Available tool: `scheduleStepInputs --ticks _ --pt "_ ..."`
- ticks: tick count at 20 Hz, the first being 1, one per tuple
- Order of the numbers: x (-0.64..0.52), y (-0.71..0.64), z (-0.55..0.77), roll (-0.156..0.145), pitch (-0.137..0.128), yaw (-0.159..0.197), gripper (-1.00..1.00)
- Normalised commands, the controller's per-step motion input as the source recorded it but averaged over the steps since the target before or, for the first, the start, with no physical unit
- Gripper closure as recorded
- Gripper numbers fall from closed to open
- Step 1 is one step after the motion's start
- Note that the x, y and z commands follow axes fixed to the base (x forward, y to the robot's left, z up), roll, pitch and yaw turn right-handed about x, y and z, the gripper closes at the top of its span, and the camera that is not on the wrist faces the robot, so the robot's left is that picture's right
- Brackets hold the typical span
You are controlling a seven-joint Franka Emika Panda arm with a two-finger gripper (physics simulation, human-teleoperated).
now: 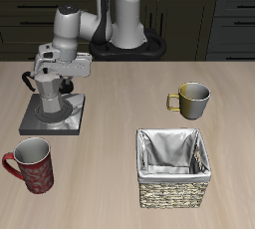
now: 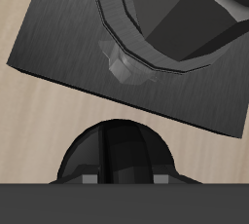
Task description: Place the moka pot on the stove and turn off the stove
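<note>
Fingers' grip unclear in both views; moka pot (image 1: 49, 92) on stove (image 1: 40, 123), knob (image 2: 119, 64) in both views.

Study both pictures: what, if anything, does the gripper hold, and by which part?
Cannot be told: the gripper is at the stove's knob, behind the moka pot; finger contact is hidden.

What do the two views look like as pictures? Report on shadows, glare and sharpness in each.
Exterior view: even, soft light; no clear shadows under the moka pot, red mug or basket; some glare on the stove's top, slightly coarse. Wrist view: very close, so the moka pot is cropped and dark against the stove; the gripper blocks the frame's edge.
</note>
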Motion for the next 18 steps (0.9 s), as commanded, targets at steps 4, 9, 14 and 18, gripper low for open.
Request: scheduleStepInputs --ticks 4,9,14,18 --pt "-0.05 -0.04 0.01 -0.010 0.021 -0.069 1.00" --pt "-0.03 -0.06 0.01 -0.021 0.005 -0.041 1.00" --pt "-0.01 -0.07 0.03 -0.013 0.008 -0.042 1.00" --pt "0.00 -0.07 0.07 -0.012 0.000 -0.030 1.00"
